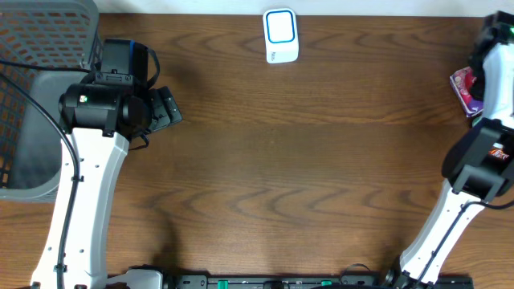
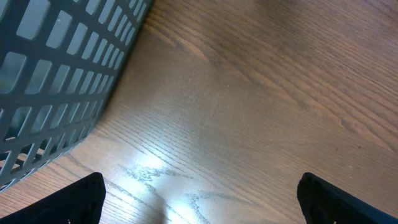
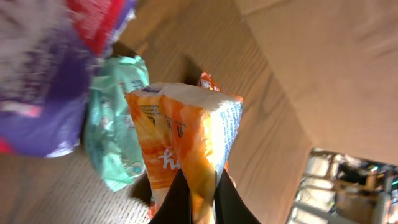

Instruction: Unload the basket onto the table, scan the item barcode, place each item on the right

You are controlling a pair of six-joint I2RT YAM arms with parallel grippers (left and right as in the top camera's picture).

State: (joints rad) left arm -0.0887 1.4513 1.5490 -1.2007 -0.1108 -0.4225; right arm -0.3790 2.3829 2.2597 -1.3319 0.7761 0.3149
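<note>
Orange-and-white soft packet (image 3: pixel 186 137) is clamped at its lower end between the two dark fingers of the right pincer (image 3: pixel 196 190), which are pressed together on it. The packet stands up from the pincer, over the brown wooden surface (image 1: pixel 321 160). It carries small blue print and a white letter, too blurred to read. Just beside it, on the left of the right wrist view, lie a mint-green plastic packet (image 3: pixel 115 124) and a purple-and-red packet (image 3: pixel 43 93); their labels cannot be read either. The left pincer (image 2: pixel 199 208) has its fingers wide apart and holds nothing, next to the grey mesh basket (image 2: pixel 56 74). A white rounded scanner with a blue-framed window (image 1: pixel 281 36) lies at the far edge, well apart from both pincers; its writing is too small to read.
</note>
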